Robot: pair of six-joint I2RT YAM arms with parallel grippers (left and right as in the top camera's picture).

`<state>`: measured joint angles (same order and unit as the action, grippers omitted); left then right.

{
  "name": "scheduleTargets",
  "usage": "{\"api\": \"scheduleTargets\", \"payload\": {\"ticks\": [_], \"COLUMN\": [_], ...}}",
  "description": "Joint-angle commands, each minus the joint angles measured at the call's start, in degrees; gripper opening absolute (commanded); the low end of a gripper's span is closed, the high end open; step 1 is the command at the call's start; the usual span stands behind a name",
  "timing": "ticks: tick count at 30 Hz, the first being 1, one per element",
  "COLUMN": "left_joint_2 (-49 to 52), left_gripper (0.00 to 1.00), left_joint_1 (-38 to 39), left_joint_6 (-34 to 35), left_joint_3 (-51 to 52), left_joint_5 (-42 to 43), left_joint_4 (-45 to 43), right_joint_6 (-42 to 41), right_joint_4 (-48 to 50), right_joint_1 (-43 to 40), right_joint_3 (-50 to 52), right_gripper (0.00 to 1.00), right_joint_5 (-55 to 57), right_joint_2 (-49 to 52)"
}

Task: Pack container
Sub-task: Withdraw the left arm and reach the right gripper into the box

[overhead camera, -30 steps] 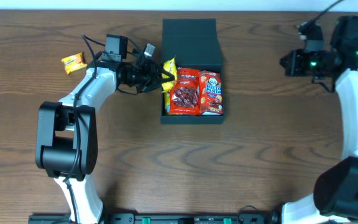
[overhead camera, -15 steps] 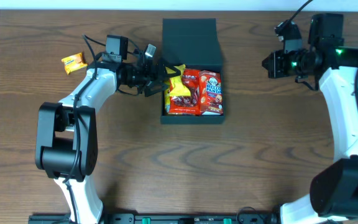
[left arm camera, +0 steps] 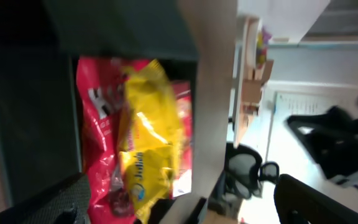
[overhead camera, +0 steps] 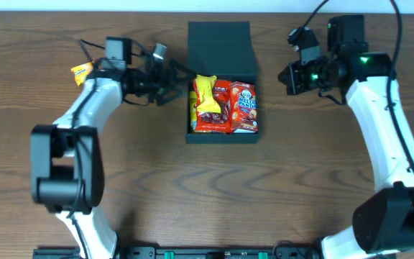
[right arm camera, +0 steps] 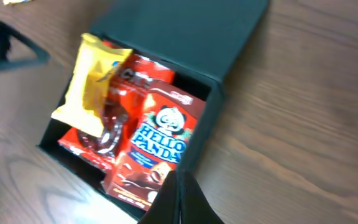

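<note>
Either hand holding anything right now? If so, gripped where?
Nothing is held. The left hand is open beside the box, clear of the yellow packet lying inside. The right hand is empty too.

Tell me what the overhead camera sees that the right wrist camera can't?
Only overhead: both white arms whole, the left arm and the right arm. Both: the words Hello Panda on the red box, the black container, the yellow packet lying on the red bag, and the wooden table.
</note>
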<state>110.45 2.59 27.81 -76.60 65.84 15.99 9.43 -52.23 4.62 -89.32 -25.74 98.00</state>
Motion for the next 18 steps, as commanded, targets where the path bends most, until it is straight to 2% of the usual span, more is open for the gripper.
{"api": "scheduleTargets", "payload": {"ticks": [1,8,18], "left_joint_2": [-6.5,-11.9,-11.7], "left_gripper": [0.95,0.95,0.95], "left_joint_1": [-3.6,-9.0,-9.2], "left_joint_6": [-2.1,-4.3,-8.6], "left_joint_3": [-0.4,-0.4,-0.4], "left_joint_5": [-0.4,-3.5,-11.0], "left_joint_4": [-1.0,-0.8,3.6], "right_joint_6": [0.9,-0.9,-3.7], "right_joint_4": [0.9,5.8,10.0], "right_joint_1": [1.9,8.0,15.3], "right_joint_3": [-1.3,-1.3,-1.3], "right_gripper": [0.01,0.01,0.01], "right_joint_5": [-3.5,-7.2,-7.8], "right_joint_2": [1.3,9.2,16.0]}}
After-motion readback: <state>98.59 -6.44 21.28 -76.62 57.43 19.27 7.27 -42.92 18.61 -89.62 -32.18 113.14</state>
